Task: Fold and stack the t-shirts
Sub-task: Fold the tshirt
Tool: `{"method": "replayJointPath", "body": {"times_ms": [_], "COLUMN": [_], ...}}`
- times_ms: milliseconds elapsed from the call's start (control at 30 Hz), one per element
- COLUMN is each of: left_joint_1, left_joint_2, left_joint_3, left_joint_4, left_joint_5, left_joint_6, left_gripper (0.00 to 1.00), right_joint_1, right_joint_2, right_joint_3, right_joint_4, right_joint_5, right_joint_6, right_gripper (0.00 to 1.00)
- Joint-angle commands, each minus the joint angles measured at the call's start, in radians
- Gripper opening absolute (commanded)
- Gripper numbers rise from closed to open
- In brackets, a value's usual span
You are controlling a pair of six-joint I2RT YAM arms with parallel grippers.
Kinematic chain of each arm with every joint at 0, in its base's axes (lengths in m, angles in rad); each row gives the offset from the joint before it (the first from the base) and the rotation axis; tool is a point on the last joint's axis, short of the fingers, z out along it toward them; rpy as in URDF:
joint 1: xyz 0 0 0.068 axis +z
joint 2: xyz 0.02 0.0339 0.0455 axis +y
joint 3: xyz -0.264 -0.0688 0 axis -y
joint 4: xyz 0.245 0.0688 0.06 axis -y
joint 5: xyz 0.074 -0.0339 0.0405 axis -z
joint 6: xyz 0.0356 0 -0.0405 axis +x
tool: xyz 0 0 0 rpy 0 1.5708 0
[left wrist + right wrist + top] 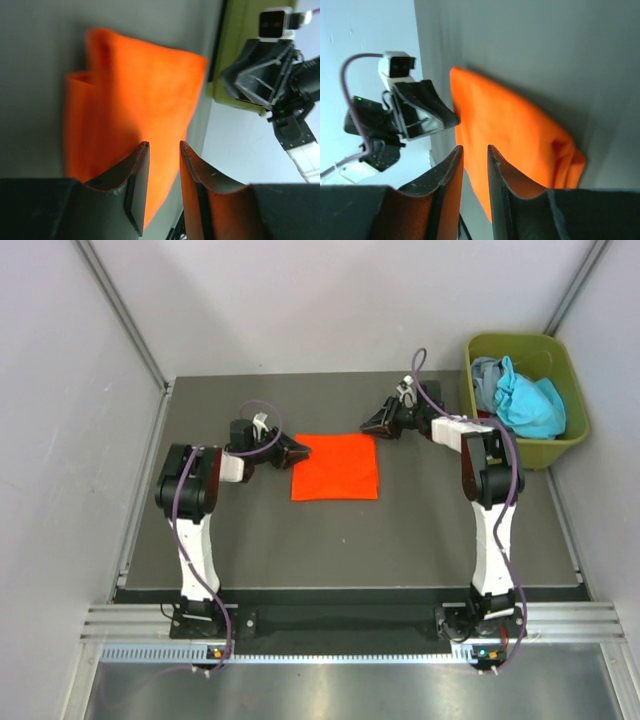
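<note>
The bright orange cloth t-shirt (335, 468) lies flat in the middle of the dark grey table (420, 530), already folded to a tidy rectangle. Its longer side runs left to right, across the front of both arms. It looks finished enough to serve as the base of the stack.

The left gripper (299, 451) sits at the shirt's left edge, near the far-left corner, and points right along the long side. In the left wrist view its two fingers (141, 172) stand a little apart. Orange cloth shows beyond the gap but nothing is pinched in it.

The right gripper (373, 426) is just off the far-right corner and points left. Its fingers (451, 172) stand apart by a narrower slot and are likewise empty. The shirt therefore lies between the two grippers, one at each end of its far edge, and neither has hold of it.

Further out, the olive-green plastic bin (520, 338) stands at the far right corner of the table, well apart from the orange shirt. It holds a crumpled teal-blue cloth t-shirt (530, 405) with a grey cloth t-shirt (485, 373) bunched beside it.

My judgement is that the coming move turns on the bin. It lies to the right of and behind the right gripper, so the right arm is much the nearer one for fetching the next shirt. The left arm would have to cross over the folded shirt to reach it.
</note>
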Motion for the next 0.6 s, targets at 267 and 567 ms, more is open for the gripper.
{"method": "replayJointPath", "body": {"times_ms": [267,567], "left_joint_1": [0.047,0.099], "left_joint_2": [0.148,0.058], "left_joint_3": [0.216,0.296], "left_joint_4": [-0.053,-0.363], "left_joint_5": [-0.019,-0.051], "left_joint_6": [0.054,0.250], "left_gripper": [0.36,0.38], "right_joint_1": [-0.051,-0.091], "right_joint_2": [0.175,0.148], "right_joint_3": [0.156,0.314], "right_joint_4": [-0.011,-0.310], "right_joint_5": [0.050,0.090], "right_joint_6": [0.026,-0.161], "right_gripper": [0.26,0.30]}}
